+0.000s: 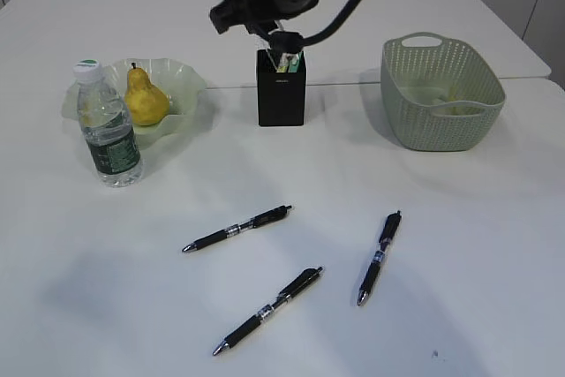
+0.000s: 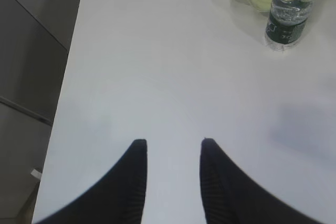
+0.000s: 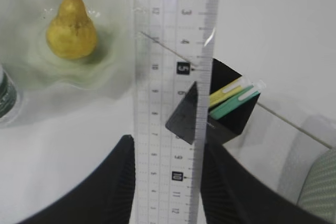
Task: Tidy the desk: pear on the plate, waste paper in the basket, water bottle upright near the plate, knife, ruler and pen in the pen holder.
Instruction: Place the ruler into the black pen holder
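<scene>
My right gripper [image 3: 168, 145] is shut on the clear ruler [image 3: 173, 35], gripping it across its width. The ruler hangs over the black pen holder [image 3: 228, 109], [image 1: 282, 87], where yellow and green handles stick out; I cannot tell if one is the knife. In the exterior view the right gripper [image 1: 284, 41] hovers just above the holder. The pear [image 1: 145, 97] sits on the pale green plate [image 1: 181, 77]. The water bottle [image 1: 108, 125] stands upright beside it. Three black pens [image 1: 237, 229], [image 1: 267, 310], [image 1: 379, 257] lie on the table. My left gripper [image 2: 172, 142] is open and empty over bare table.
The green basket [image 1: 441, 90] stands at the right with pale shapes inside, too faint to name. The left wrist view shows the table's left edge [image 2: 65, 87] close by. The bottle [image 2: 290, 11] is far off to its upper right.
</scene>
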